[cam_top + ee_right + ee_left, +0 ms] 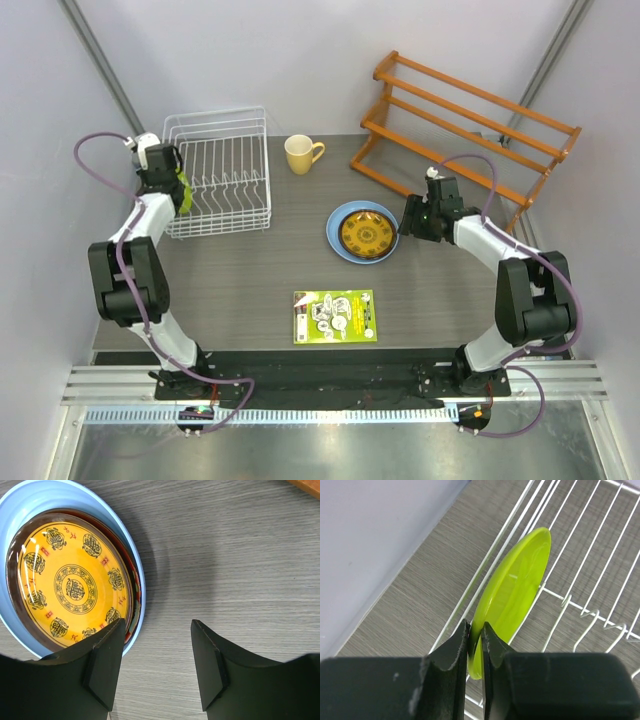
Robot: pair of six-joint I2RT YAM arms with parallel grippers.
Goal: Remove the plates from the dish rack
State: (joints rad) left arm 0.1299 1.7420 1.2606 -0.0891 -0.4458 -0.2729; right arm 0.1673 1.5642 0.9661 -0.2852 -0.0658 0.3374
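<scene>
Jaws of left gripper (476, 631) pinch green plate (515, 590) by its rim to lift it off rack (600, 555); right gripper (157, 630) gapes empty beside 3 stacked plates (75, 585).

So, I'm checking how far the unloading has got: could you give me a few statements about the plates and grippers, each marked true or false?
1. The left gripper is shut on the rim of the lime green plate. True.
2. The lime green plate lies flat on the table. False: it stands on edge at the dish rack.
3. The right gripper holds the yellow patterned plate. False: it is open and empty, beside that plate.
4. The yellow patterned plate lies on top of the stack in the light blue plate. True.
5. The yellow mug stands inside the dish rack. False: it stands on the table, to the right of the rack.
</scene>
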